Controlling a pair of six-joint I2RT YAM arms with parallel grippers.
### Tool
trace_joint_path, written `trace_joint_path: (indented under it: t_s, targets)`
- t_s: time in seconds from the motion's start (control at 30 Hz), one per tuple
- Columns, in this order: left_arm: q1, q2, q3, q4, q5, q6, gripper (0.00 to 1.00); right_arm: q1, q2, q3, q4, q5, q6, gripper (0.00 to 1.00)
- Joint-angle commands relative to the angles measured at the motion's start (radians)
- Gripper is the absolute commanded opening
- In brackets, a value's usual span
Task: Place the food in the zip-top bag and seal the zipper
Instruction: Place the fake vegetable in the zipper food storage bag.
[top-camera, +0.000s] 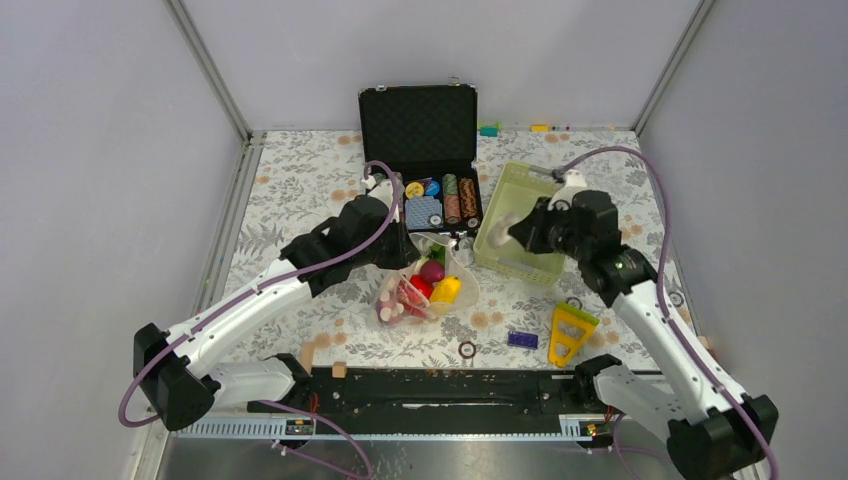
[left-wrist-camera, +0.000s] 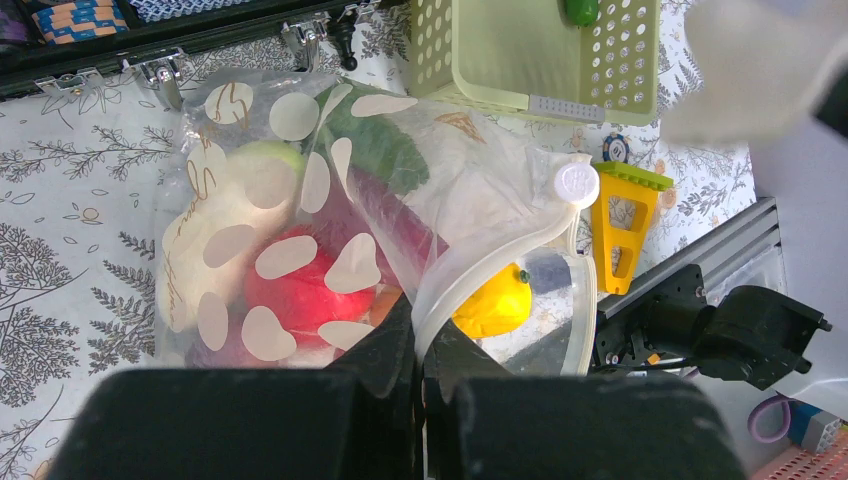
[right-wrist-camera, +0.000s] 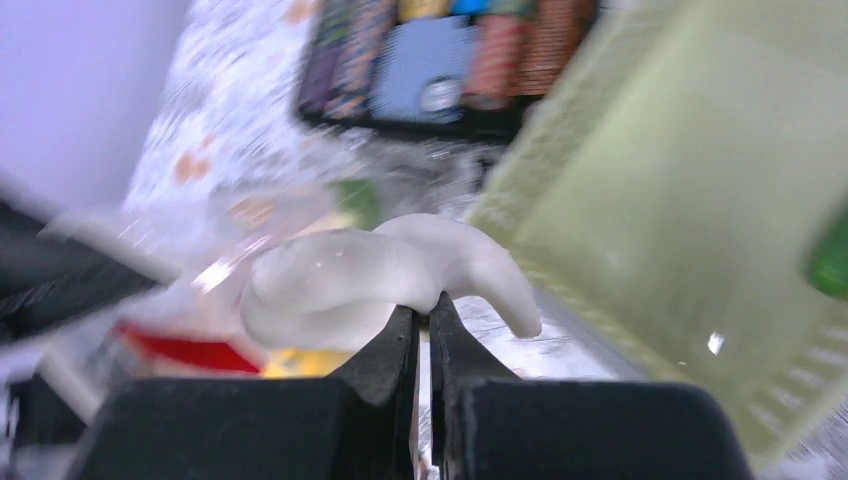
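Observation:
The clear zip-top bag (top-camera: 425, 285) lies on the floral cloth with red, yellow, purple and green toy food inside; in the left wrist view the bag (left-wrist-camera: 300, 220) shows a red piece (left-wrist-camera: 300, 290) and a yellow piece (left-wrist-camera: 492, 305). My left gripper (left-wrist-camera: 420, 335) is shut on the bag's mouth edge, the zipper strip (left-wrist-camera: 500, 255). My right gripper (right-wrist-camera: 424, 312) is shut on a white long food piece (right-wrist-camera: 385, 265), held in the air above the green basket; in the top view this piece (top-camera: 505, 228) hangs over the basket, right of the bag.
The pale green basket (top-camera: 520, 215) stands right of the bag with a green piece (left-wrist-camera: 580, 10) in it. An open black case (top-camera: 420, 170) of poker chips sits behind. A yellow triangular toy (top-camera: 570, 330), a blue brick (top-camera: 522, 339) and a ring (top-camera: 467, 349) lie near the front rail.

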Motion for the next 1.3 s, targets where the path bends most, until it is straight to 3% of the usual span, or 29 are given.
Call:
trace_joint_path:
  t_s: [0.0, 0.23, 0.4, 0.6, 0.8, 0.93, 1.07, 1.27]
  targets:
    - [0.005, -0.024, 0.023, 0.061, 0.016, -0.012, 0.0, 0.201, -0.081, 0.015, 0.067, -0.173, -0.143, 0.0]
    - [0.005, -0.02, 0.021, 0.069, 0.043, -0.022, 0.0, 0.404, -0.009, -0.008, 0.197, -0.289, -0.135, 0.0]
    - [0.006, -0.02, 0.021, 0.07, 0.049, -0.024, 0.0, 0.495, 0.109, 0.034, 0.21, -0.104, -0.092, 0.0]
    - [0.006, -0.022, 0.02, 0.07, 0.052, -0.031, 0.0, 0.634, 0.202, 0.107, 0.095, 0.43, -0.063, 0.0]
    - [0.006, -0.012, 0.029, 0.07, 0.051, -0.035, 0.0, 0.719, 0.212, 0.105, 0.118, 0.417, -0.08, 0.0]
    - [0.005, 0.002, 0.037, 0.073, 0.068, -0.036, 0.0, 0.731, 0.254, 0.137, 0.125, 0.37, -0.085, 0.14]
    - [0.005, -0.003, 0.031, 0.073, 0.072, -0.04, 0.0, 0.731, 0.291, 0.182, 0.09, 0.334, -0.127, 0.47]
    - [0.006, -0.015, 0.025, 0.075, 0.063, -0.038, 0.0, 0.73, 0.236, 0.183, 0.032, 0.386, -0.189, 0.77]
